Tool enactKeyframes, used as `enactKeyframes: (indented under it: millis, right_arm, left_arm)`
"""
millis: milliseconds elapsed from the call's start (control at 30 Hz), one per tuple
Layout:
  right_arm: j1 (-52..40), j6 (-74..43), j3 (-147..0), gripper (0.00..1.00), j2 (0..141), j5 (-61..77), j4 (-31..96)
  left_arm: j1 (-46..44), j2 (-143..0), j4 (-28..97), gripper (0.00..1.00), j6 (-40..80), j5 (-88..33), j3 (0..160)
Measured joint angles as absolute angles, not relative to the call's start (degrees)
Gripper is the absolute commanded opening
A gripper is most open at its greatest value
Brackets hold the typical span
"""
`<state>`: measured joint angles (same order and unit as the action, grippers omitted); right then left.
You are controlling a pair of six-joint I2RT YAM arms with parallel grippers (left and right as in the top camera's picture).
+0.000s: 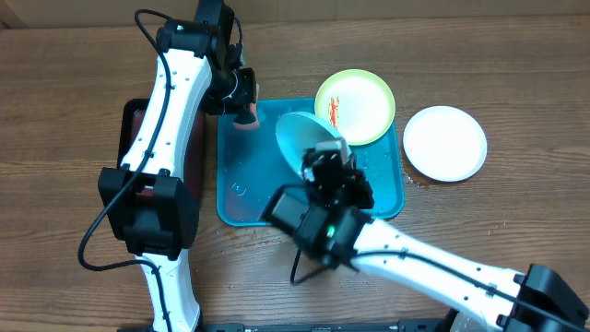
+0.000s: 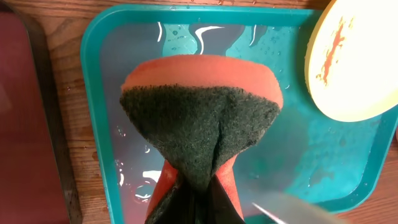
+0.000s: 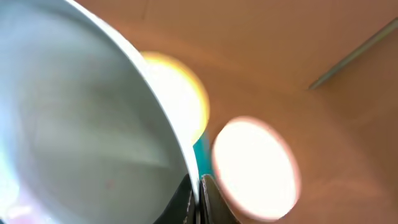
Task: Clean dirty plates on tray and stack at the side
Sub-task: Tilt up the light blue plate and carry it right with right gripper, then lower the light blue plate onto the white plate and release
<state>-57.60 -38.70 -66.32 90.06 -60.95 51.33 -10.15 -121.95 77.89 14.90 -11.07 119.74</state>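
- The tray (image 1: 238, 205) lies in the middle of the bench (image 1: 516, 65). The left wrist view shows a shiny film of water and droplets on its floor.
- The left arm (image 1: 171, 101) reaches in from 9 o'clock. Its jaws are pinched tight on a sponge (image 2: 199, 121), which hangs over the tray's 11 o'clock corner.
- The sponge is orange with a dark green scouring face, and it is squeezed narrow where the jaws grip it.
- The right arm (image 1: 415, 258) comes in from 5 o'clock. Its jaws are clamped on the rim of the pale cyan plate (image 1: 302, 138) at the plate's 5 o'clock edge.
- That plate is tilted above the tray's middle. The right wrist view of it is blurred.
- The yellow-green plate (image 1: 359, 109) sits at the tray's 1 o'clock corner and partly overhangs the rim. A red smear (image 1: 334, 111) marks its 9 o'clock side.
- The white plate (image 1: 445, 143) lies flat on the bench just beside the tray at 3 o'clock and looks clean.
- A black tray (image 1: 129, 138) with a dark red inside lies at the blue tray's 9 o'clock, partly under the left arm.
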Motion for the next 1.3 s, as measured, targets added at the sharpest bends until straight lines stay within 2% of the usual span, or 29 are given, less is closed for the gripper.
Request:
enactKeyframes:
  millis: [300, 467, 633, 800, 967, 1300]
  right_arm:
    - [-39.9, -38.1, -66.3, 0.04, 90.1, -23.8, 47.2]
    - [-28.9, -36.6, -66.3, 0.04, 90.1, -7.9, 46.6]
    - [-13.8, -35.5, -66.3, 0.04, 90.1, 5.3, 47.0]
    - [-2.3, -35.1, -66.3, 0.04, 90.1, 9.5, 48.2]
    - [7.7, -34.8, -66.3, 0.04, 90.1, 7.5, 48.2]
    - [15.8, -34.5, -62.7, 0.05, 90.1, -1.1, 45.6]
  left_arm:
    - [-12.8, -122.0, 78.2, 0.04, 14.9, -8.2, 119.7]
    - [-13.9, -122.0, 78.2, 0.04, 14.9, -7.6, 119.7]
    - [-14.3, -122.0, 78.2, 0.04, 14.9, -7.2, 119.7]
    - [-14.6, -122.0, 78.2, 0.04, 14.9, -6.6, 119.7]
    - [-14.9, -122.0, 78.2, 0.04, 14.9, -6.6, 119.7]
    - [-15.3, -122.0, 78.0, 0.04, 14.9, -6.5, 119.7]
